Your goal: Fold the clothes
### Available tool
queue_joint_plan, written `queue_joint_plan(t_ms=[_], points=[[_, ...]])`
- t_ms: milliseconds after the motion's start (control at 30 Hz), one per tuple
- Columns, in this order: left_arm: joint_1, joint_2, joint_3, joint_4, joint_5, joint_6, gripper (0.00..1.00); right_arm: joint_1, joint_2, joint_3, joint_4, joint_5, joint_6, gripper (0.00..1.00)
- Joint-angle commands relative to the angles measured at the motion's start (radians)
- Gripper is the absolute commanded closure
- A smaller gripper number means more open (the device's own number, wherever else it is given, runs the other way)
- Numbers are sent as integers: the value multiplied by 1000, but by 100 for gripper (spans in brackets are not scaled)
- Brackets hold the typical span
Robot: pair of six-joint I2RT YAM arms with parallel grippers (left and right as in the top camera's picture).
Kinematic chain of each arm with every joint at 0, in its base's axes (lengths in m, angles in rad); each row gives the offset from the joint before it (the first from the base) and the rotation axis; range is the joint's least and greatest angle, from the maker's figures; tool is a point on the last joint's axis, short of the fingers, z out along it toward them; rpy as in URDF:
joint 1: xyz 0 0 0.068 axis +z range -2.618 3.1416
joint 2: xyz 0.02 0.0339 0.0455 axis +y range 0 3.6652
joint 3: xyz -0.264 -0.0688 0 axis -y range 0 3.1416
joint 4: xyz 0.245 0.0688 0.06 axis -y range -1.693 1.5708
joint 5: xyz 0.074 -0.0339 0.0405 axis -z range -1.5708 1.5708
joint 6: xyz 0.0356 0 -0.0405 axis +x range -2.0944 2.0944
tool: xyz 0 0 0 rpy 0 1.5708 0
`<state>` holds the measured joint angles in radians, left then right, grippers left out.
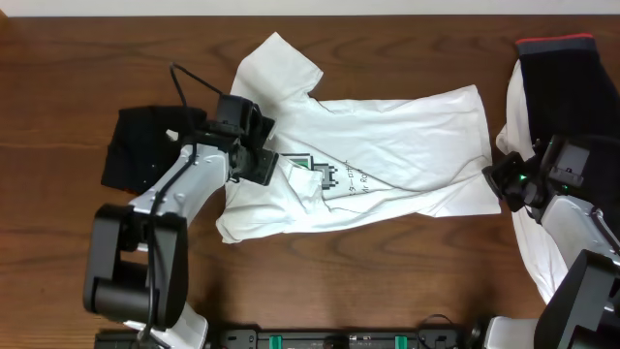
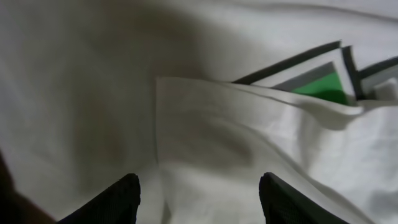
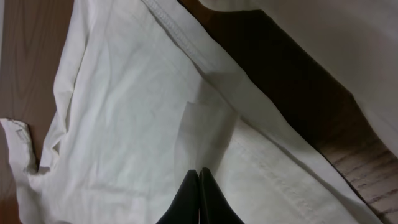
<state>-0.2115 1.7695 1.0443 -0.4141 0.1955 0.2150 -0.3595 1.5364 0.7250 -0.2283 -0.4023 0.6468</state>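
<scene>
**White T-shirt (image 1: 397, 145) lying spread across mid-table, a gripper working at each end**

The left gripper (image 2: 199, 199) is hanging low over the shirt. Its 2 fingers (image 2: 118, 199) are standing spread apart, and white cloth is filling the gap between them. Nothing is visibly being pinched. Toward 12 o'clock from the fingertips in the left wrist view, the edge of a folded flap is crossing the cloth. The green-and-black logo (image 2: 323, 84) is peeking out at 2 o'clock, partly tucked under that flap. In the overhead view, this left gripper (image 1: 260, 160) is sitting at the 9 o'clock end of the shirt, just beside the logo (image 1: 325, 176).

The right gripper (image 3: 199, 186) is keeping its 2 fingers pressed tightly together, with the tips pointing at white fabric beside a stitched hem. Whether a layer is being caught between them cannot be told. In the overhead view, the right gripper (image 1: 504, 181) is meeting the shirt's 3 o'clock edge.

The T-shirt is lying across the middle of the wooden table (image 1: 58, 58), with 1 sleeve (image 1: 281, 63) pointing to 12 o'clock. A black garment (image 1: 140, 145) is lying at 9 o'clock, beside the left arm. A second white garment (image 1: 528, 242) is lying under the right arm at 4 o'clock. A dark garment with a red edge (image 1: 567, 63) is resting at 2 o'clock.
</scene>
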Motion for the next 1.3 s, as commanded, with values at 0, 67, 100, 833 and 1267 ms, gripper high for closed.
queue_joint_plan(t_ms=[0, 67, 100, 833, 1267], points=[[-2, 22, 20, 23, -13, 17, 36, 14, 7, 18, -11, 10, 10, 99], [-2, 32, 20, 35, -9, 17, 36, 14, 7, 18, -19, 10, 3, 99], [-2, 36, 20, 37, 3, 17, 36, 14, 7, 18, -19, 10, -1, 99], [-3, -24, 21, 22, 46, -78, 88, 14, 7, 18, -31, 29, -31, 99], [-2, -10, 20, -2, -4, -78, 48, 14, 7, 18, -49, 29, -54, 99]])
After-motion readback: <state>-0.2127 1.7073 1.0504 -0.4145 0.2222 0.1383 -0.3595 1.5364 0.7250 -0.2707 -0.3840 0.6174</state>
